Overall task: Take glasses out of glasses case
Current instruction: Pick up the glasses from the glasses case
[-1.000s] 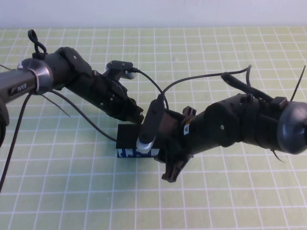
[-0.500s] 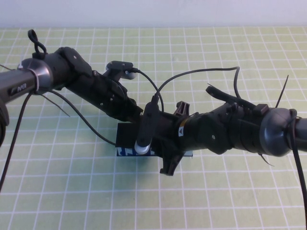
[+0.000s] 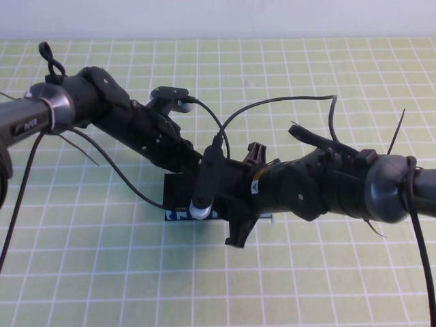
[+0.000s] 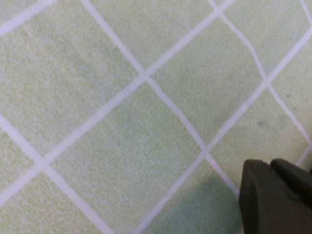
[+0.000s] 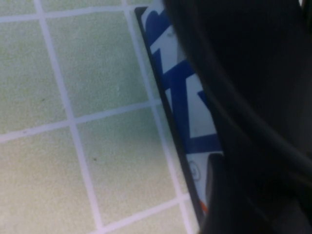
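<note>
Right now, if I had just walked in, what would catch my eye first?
Two black arms meeting mid-table over a small box. The left gripper and right gripper crowd above the glasses case, which is black on top, blue and white on its side. Around them spreads the green checked mat.

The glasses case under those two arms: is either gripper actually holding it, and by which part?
It cannot be told. Both the left gripper and the right gripper sit over the glasses case, but the arms hide whether either has a grip. No glasses show.
</note>
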Robot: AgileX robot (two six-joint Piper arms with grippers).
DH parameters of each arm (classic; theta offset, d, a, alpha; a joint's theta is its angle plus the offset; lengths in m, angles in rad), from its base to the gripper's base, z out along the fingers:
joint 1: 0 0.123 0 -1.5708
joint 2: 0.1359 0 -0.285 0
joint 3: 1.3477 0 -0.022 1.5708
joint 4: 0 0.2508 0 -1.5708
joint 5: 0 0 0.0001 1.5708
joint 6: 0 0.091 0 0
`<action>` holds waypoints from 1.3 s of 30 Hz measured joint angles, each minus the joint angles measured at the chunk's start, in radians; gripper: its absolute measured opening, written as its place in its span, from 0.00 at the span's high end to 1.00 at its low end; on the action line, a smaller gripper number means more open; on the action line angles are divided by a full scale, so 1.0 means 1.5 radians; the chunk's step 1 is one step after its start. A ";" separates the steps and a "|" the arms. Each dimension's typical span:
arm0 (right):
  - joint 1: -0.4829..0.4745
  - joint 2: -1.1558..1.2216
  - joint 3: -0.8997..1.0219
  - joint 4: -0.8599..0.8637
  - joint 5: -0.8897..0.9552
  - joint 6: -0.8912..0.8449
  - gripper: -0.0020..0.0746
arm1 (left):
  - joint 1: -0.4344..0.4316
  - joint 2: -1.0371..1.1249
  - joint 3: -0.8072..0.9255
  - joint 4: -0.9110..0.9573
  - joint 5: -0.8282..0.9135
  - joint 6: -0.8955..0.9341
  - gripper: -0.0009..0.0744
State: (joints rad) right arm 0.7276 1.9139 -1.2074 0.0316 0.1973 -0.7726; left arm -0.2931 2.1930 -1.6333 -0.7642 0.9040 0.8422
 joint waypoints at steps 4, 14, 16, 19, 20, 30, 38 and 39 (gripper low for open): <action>0.001 0.000 0.000 -0.002 -0.002 -0.003 0.70 | 0.000 0.000 -0.002 0.000 -0.003 0.000 0.99; 0.004 -0.030 -0.002 -0.005 -0.002 -0.007 0.94 | 0.003 -0.003 -0.014 0.001 0.010 0.000 0.99; 0.004 -0.039 -0.002 -0.005 -0.003 -0.007 0.95 | 0.008 -0.017 -0.023 0.004 0.028 -0.005 0.99; 0.002 -0.042 -0.002 -0.005 -0.003 -0.006 0.96 | 0.023 -0.060 -0.037 0.005 0.042 -0.019 0.99; 0.001 -0.042 -0.002 -0.005 -0.003 -0.006 0.96 | 0.032 -0.082 -0.040 0.005 0.046 -0.021 0.99; 0.000 -0.042 -0.002 0.000 -0.003 -0.005 0.96 | 0.145 -0.260 0.112 -0.143 0.134 0.177 0.99; -0.004 -0.057 -0.002 0.005 -0.003 -0.003 0.97 | 0.189 -0.230 0.277 -0.222 0.182 0.414 0.99; -0.004 -0.057 -0.002 0.007 -0.003 -0.002 0.97 | 0.189 -0.220 0.285 -0.230 0.182 0.432 0.99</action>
State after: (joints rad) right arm 0.7222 1.8289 -1.2097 0.0413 0.1924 -0.7755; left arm -0.0089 1.8628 -1.2061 -1.1087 1.1774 1.4900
